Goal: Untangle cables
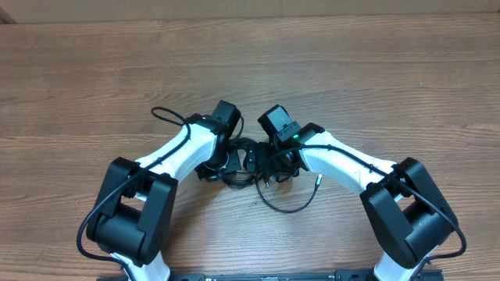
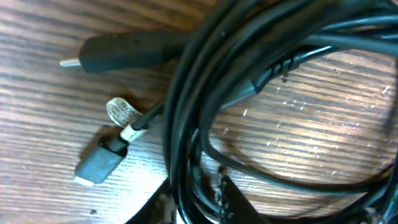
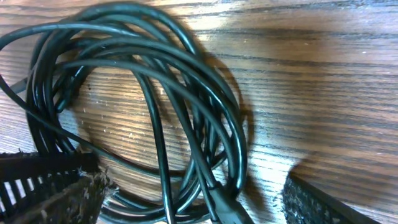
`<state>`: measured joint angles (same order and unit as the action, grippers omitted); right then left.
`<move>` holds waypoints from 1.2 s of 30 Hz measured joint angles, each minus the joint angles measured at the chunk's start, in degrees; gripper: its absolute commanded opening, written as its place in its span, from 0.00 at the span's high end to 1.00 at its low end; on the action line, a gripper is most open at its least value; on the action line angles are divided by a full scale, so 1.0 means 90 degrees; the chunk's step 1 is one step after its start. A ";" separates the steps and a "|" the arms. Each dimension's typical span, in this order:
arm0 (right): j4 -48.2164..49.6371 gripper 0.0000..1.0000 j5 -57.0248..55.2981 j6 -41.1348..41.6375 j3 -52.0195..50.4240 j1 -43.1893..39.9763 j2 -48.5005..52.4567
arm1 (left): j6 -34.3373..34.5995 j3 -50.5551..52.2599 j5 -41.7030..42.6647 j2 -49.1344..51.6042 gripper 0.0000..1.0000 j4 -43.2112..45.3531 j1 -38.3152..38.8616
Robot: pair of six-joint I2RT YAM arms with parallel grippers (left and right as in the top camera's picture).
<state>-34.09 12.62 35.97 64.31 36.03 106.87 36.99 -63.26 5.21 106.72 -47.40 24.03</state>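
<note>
Cables (image 3: 214, 124) are bunched in one flat coil on the table (image 1: 391, 70), right between the two gripper heads. The coil is roughly round with no clear long axis. At the left gripper (image 2: 194, 205) the bundle runs straight out from the fingers, then bends off to its right. Strands are thin and glossy black, in many overlapping loops. A loose loop (image 1: 285, 209) trails back under the right wrist and ends in a small plug tip (image 1: 318, 178). Ahead-left of the left gripper lies a black plug (image 2: 124, 51), silver pin pointing left. Nearer is a grey plug (image 2: 99, 165) pointing down-left, with a pale tie (image 2: 121, 111) just beside it.

Left gripper is narrow, pinching the bundle between its fingers. Right gripper (image 3: 193, 186) is wide, with the coil's near end between the pads. Its left pad (image 3: 56, 186) touches the outer strands; its right pad (image 3: 329, 202) stands apart.
</note>
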 measured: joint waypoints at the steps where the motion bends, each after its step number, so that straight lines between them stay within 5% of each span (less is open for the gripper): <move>1: 0.0022 0.07 -0.0024 0.0002 0.0000 0.0000 0.0000 | -0.0070 0.0000 0.0017 0.0000 0.89 0.0007 -0.0046; 4: 0.0272 0.04 -0.0226 0.0000 0.0000 -0.0005 0.0000 | -0.0304 -0.0002 0.0119 0.0000 0.96 0.0058 -0.0228; 7: 0.0583 0.00 -0.0578 0.0007 -0.0015 -0.0092 0.0005 | -0.0520 -0.0005 0.0255 0.0000 0.91 0.0083 -0.0418; 11: 0.0750 0.00 -0.1035 0.0172 -0.0017 -0.0401 0.0007 | -0.0736 -0.0005 0.0291 0.0000 0.46 0.0104 -0.0566; 13: 0.0758 0.00 -0.1202 0.0323 -0.0017 -0.0593 0.0015 | -0.0787 -0.0032 0.0323 -0.0010 0.01 0.0097 -0.0588; 36: 0.0685 0.00 -0.1496 0.0646 -0.0017 -0.1095 0.0022 | -0.0799 -0.0070 0.0202 -0.0041 0.01 0.0083 -0.0585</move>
<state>-27.92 -0.84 41.78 64.16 26.17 107.07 29.80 -63.90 7.03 106.34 -46.65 18.76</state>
